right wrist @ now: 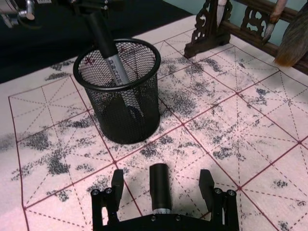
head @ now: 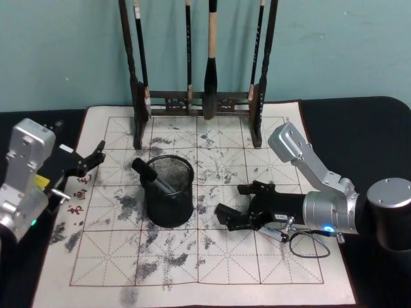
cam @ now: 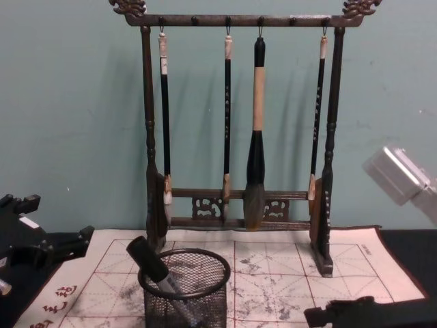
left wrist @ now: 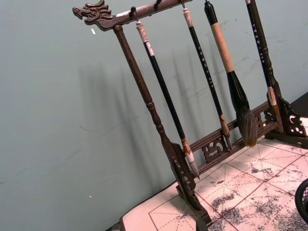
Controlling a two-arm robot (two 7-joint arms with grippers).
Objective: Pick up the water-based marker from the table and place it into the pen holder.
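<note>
The black wire-mesh pen holder (head: 186, 192) stands on the left-centre of the calligraphy mat. A dark water-based marker (head: 154, 178) leans inside it, its cap end sticking out over the rim toward my left. In the right wrist view the marker (right wrist: 109, 55) rests against the holder (right wrist: 144, 96) rim. My right gripper (head: 235, 202) sits low on the mat just right of the holder, open and holding nothing; its fingers (right wrist: 207, 180) stand wide apart around a short black stub. My left gripper (head: 95, 160) hangs open at the mat's left edge, away from the holder.
A tall dark wooden brush rack (head: 199, 102) with several hanging brushes stands at the back of the ink-stained mat (head: 257, 276). Black tabletop (head: 359, 128) lies on both sides. A cable (head: 308, 247) loops beside my right wrist.
</note>
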